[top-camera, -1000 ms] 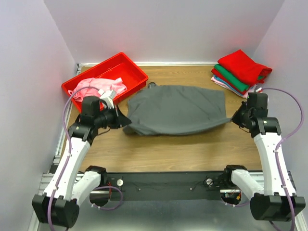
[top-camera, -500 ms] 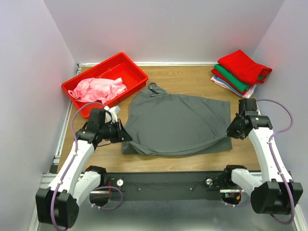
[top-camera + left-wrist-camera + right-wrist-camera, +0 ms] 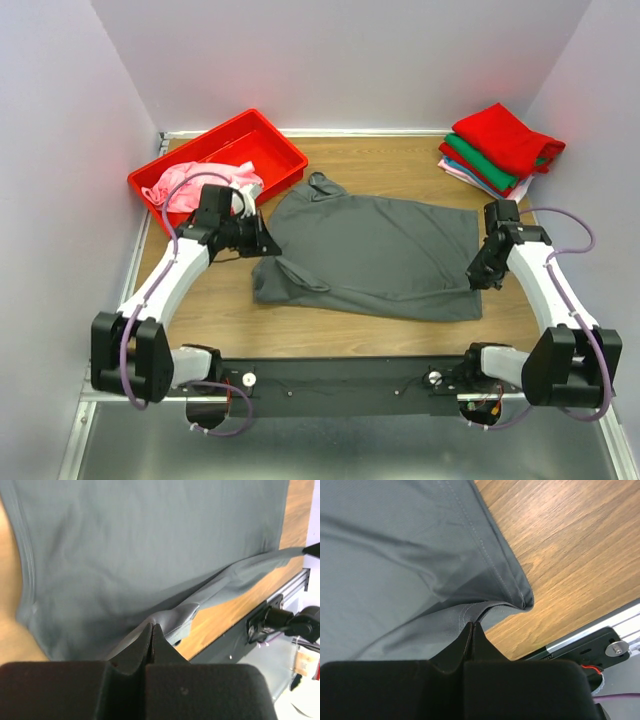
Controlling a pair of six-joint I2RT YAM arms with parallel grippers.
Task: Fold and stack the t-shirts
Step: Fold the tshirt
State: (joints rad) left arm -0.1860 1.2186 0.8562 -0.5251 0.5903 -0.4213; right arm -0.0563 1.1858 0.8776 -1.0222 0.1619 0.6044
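Bench [image 3: 400, 160]: wood-grain top, walled on three sides; both arms reach in from the near edge.
Dark grey t-shirt [image 3: 375, 260]: spread across the middle of the bench, lying mostly flat. A sleeve points toward the far edge, left of centre. Long side runs left to right.
Shirt, near edge: a raised fold runs along it between the two end effectors; the cloth bunches at the near-left part.
Shirt, right side: stitched hem visible in the right wrist view, its corner lying on bare wood.
Left end effector [image 3: 268, 243]: at the shirt's left edge, jaws pressed together, pinching a ridge of the grey cloth. In the left wrist view the fold runs away from the tips toward the right end effector.
Right end effector [image 3: 477, 280]: at the shirt's right edge, toward the near-right corner of the cloth. Jaws pressed together, pinching a thin layer of grey cloth just beside the hem corner.
Red bin [image 3: 275, 140]: far-left corner of the bench, set at an angle, just beside the shirt's body, near its sleeve.
Pink t-shirt [image 3: 200, 183]: crumpled inside the red bin, at its left end.
Stack of folded t-shirts [image 3: 500, 145]: far-right corner of the bench. Red on top, green under it, red and pale pink layers below. Apart from the grey shirt.
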